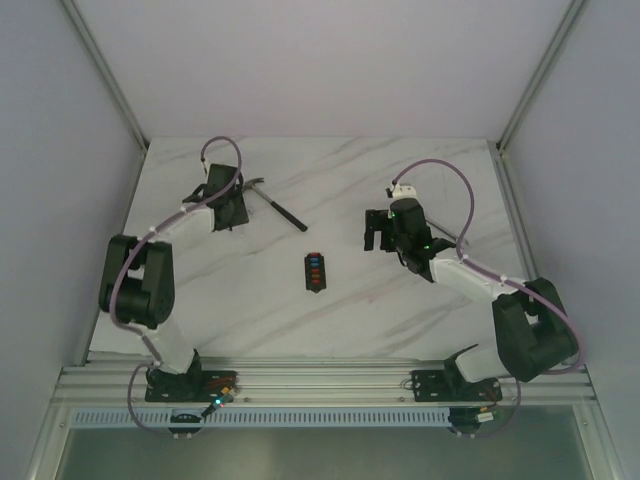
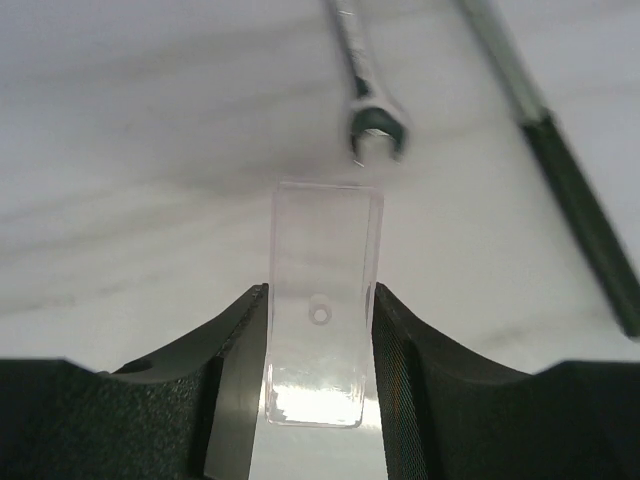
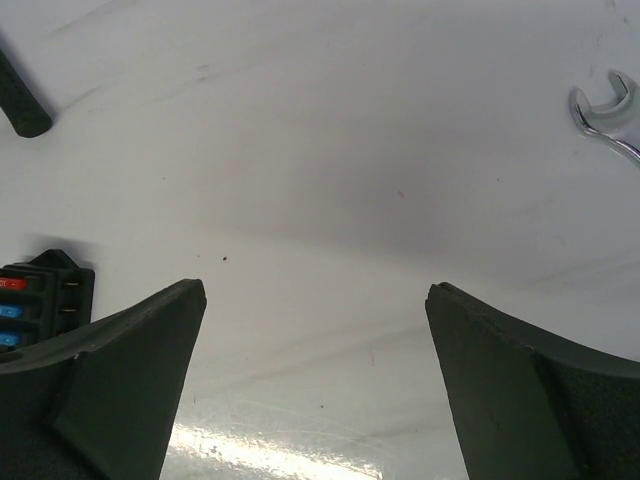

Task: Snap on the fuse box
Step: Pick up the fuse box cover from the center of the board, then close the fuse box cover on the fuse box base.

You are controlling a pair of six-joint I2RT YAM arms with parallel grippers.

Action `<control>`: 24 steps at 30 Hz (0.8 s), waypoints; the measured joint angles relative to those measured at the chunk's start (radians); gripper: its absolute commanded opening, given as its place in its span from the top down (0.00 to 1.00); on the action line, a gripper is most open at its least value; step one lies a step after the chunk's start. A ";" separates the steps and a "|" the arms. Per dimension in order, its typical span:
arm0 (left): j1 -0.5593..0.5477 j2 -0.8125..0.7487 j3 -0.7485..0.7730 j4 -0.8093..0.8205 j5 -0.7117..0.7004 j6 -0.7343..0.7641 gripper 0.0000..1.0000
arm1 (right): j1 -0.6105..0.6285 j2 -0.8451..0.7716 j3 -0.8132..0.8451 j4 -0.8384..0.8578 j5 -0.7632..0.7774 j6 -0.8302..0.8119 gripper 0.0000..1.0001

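risk 1: the clear cover (image 2: 325, 240) is pinched only by its long edges. It is thin and slick, so it can tilt or slip out on the way over.
risk 2: if the cover reaches the fuse box (image 1: 314, 272) skewed, I expect one end to catch while the other rides up, so there is no snap.
risk 3: the fuse box lies loose on the table (image 1: 400, 320) with nothing bracing it. A downward push off centre can slide or tip it.
risk 4: the wrench (image 2: 375, 125) sits just beyond the cover's far end and the hammer (image 2: 580, 200) is off to the side. A low sweep could knock either one.
left gripper (image 2: 320, 300): narrow, with both fingers (image 2: 235, 350) against the cover's sides, gripping it. I cannot tell whether the cover is lifted or resting on the table.
right gripper (image 3: 315, 290): wide open, holds nothing and touches nothing. It hangs over bare table with the fuse box near its left finger.
fuse box location: table centre, between the two arms and well apart from the left gripper. Its blue and red fuses face up and it has no cover on it yet.
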 measured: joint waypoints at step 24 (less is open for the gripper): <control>-0.621 -0.199 -0.153 -0.013 -0.155 -0.467 0.64 | 0.000 -0.045 -0.057 -0.001 0.017 0.044 0.00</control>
